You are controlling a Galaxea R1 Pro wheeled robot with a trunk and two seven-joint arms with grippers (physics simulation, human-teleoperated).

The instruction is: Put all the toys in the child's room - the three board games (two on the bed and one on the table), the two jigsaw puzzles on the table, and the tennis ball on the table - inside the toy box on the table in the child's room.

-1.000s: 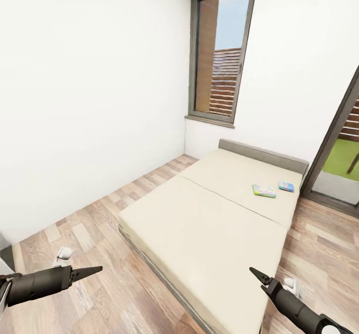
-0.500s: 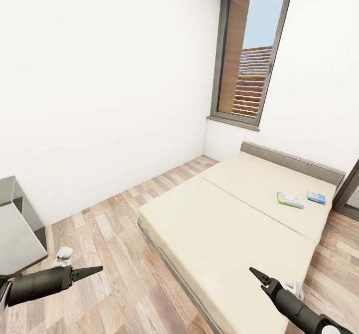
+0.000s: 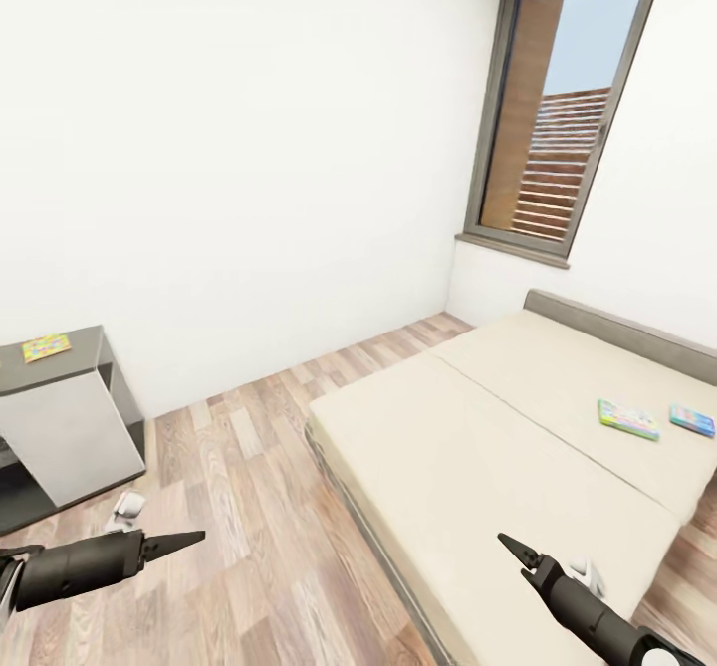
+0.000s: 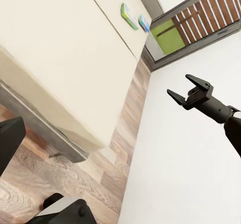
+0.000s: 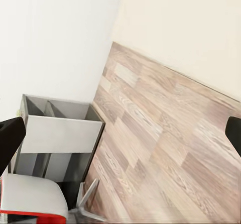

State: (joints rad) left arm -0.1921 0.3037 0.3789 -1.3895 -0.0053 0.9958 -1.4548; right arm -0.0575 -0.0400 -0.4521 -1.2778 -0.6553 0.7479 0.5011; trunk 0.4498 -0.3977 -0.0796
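Tall grey-framed window (image 3: 558, 118) in the white wall (image 3: 219, 148), above wood-plank floor (image 3: 249, 467); slatted brown fence and sky outside.

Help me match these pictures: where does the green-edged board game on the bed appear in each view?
Head view: the green-edged board game lies at far right on the bed, beside the small blue game.
Left wrist view: near the picture's upper edge, on the mattress.
Right wrist view: faces the grey cabinet instead.
Shared landmark: the wood-plank floor.
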